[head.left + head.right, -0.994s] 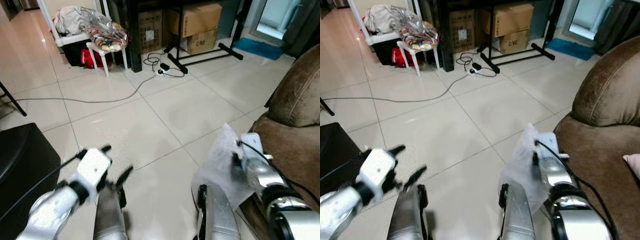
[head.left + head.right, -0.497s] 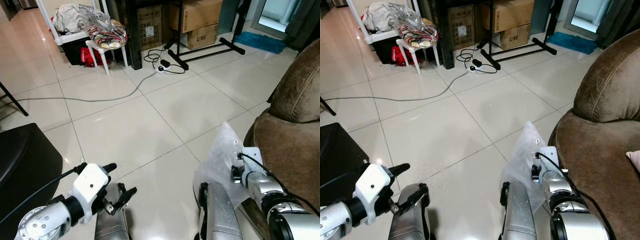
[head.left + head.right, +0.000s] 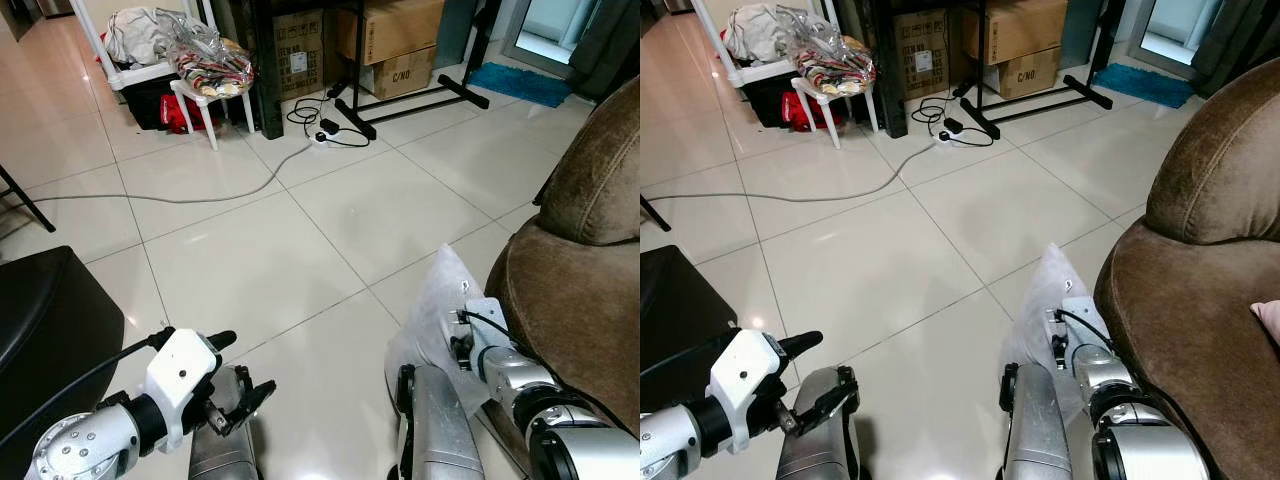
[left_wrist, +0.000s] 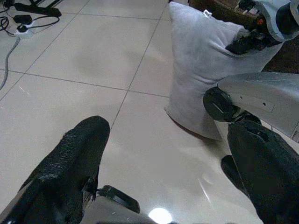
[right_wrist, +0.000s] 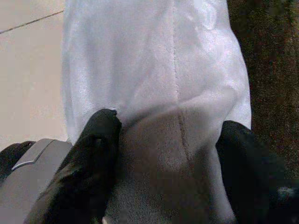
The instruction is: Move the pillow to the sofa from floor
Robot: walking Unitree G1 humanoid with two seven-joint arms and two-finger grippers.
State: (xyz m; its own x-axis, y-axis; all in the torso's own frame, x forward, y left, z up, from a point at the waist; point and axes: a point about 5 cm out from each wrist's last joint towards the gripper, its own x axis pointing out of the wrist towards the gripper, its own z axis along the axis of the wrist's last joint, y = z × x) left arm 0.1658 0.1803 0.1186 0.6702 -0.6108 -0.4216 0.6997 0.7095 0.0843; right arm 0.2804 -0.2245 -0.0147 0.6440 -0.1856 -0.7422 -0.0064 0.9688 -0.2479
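the pillow (image 3: 438,318) stands on the tiled floor (image 3: 330,220) right against the front of the brown sofa (image 3: 580,250), beside the robot's right leg, with the right gripper (image 5: 170,154) pushed up to it. in the right wrist view that gripper's two black fingers (image 5: 96,140) sit wide apart on either side of the pale fabric, touching or nearly touching it, but not yet clamped on it. the left gripper (image 3: 232,375) hovers low over the floor near the robot's left leg, its fingers spread apart and holding nothing, well apart from the pillow.

the main risk, as i judge it, is a weak pinch: the cover looks soft and slippery, so if the fingers close on a loose fold rather than on the stuffing, the pillow may slide out or sag as it rises. it also rests against the sofa front, so a lift that drags it along the upholstery could snag or tip it back onto the floor. the robot's own right leg is just beside it and could catch a swinging corner.

the pillow stands on edge, its long axis running roughly up from the floor, leaning slightly toward the sofa, with one corner pointing up and away from the robot. farther off lie a grey cable (image 3: 180,198), a stool piled with bags (image 3: 210,70) and cardboard boxes (image 3: 395,40)
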